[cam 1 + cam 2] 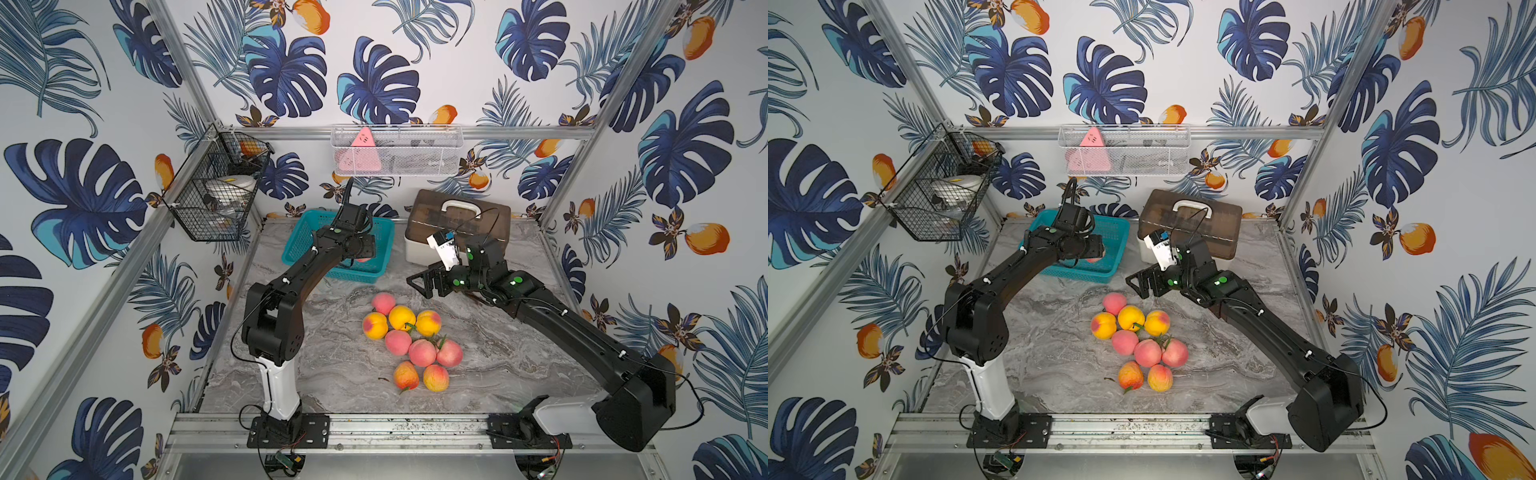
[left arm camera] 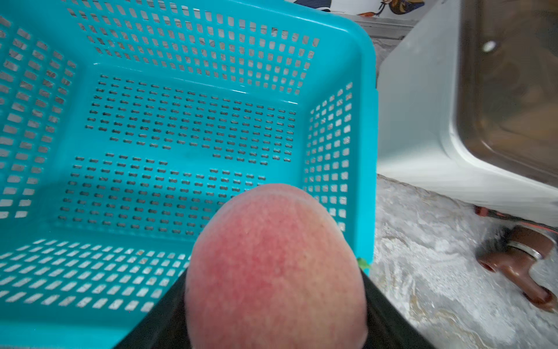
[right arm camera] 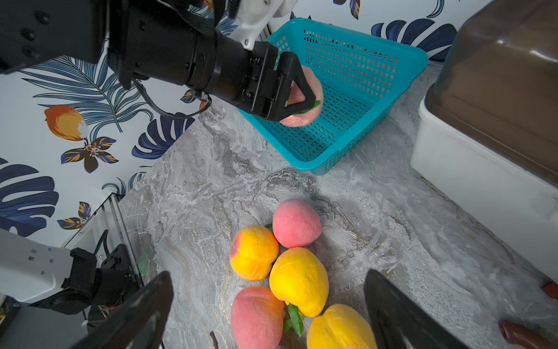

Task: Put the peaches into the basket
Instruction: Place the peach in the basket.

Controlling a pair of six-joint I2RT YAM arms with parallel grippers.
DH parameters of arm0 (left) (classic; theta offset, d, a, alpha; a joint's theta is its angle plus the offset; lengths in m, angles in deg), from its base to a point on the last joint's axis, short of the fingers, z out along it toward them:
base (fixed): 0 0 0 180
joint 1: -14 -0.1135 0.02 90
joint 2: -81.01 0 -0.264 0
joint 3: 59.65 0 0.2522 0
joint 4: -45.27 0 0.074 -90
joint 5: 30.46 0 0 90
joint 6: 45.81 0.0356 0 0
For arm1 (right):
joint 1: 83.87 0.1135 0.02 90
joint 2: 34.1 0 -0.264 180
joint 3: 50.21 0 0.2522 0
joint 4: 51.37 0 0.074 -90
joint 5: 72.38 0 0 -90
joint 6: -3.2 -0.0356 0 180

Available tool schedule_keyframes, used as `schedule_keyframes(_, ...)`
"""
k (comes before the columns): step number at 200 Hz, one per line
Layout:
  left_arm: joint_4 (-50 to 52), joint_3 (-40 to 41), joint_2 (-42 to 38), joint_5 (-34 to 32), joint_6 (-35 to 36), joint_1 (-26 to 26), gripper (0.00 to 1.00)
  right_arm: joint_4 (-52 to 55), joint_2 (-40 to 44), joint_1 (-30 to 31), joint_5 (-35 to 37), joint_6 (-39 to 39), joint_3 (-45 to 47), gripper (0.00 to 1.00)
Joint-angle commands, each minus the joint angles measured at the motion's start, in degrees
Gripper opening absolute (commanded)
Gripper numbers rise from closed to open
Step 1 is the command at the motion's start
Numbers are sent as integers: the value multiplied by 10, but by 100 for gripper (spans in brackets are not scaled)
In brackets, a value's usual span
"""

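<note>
Left gripper (image 3: 302, 96) clamps a pink peach (image 2: 271, 266) over the teal basket (image 1: 338, 275); right gripper (image 3: 268, 302) hangs wide open, just beyond the loose peaches (image 1: 398, 341).

Brown-lidded box (image 1: 424, 216); black wire basket (image 1: 212, 195)

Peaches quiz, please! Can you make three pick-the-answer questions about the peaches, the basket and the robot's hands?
1. Where is the peach that the left gripper holds?
A. over the blue basket
B. on top of the brown box lid
C. inside the black wire basket

2. How many peaches lie on the table?
A. four
B. nine
C. fifteen

3. How is the right gripper?
A. shut on a peach
B. open, holding nothing
C. shut on the basket rim

Answers:
1 A: the basket floor shows beneath the held peach.
2 B: nine show in both top views.
3 B: its jaws stand wide apart above the peaches.
</note>
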Motion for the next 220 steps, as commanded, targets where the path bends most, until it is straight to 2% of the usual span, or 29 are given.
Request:
schedule_keyframes(1, -22, -16, 21, -5, 10, -13, 58, -15, -6, 0, 6, 16, -8, 100)
schedule_keyframes(54, -45, -36, 78, -19, 22, -25, 58, -25, -15, -18, -5, 9, 2, 100)
schedule_keyframes(100, -67, -36, 120, 8, 10, -25, 58, -27, -17, -19, -10, 0, 5, 100)
schedule_keyframes(220, -58, -45, 160, 12, 17, -9, 60, -18, -2, -24, 7, 7, 22, 100)
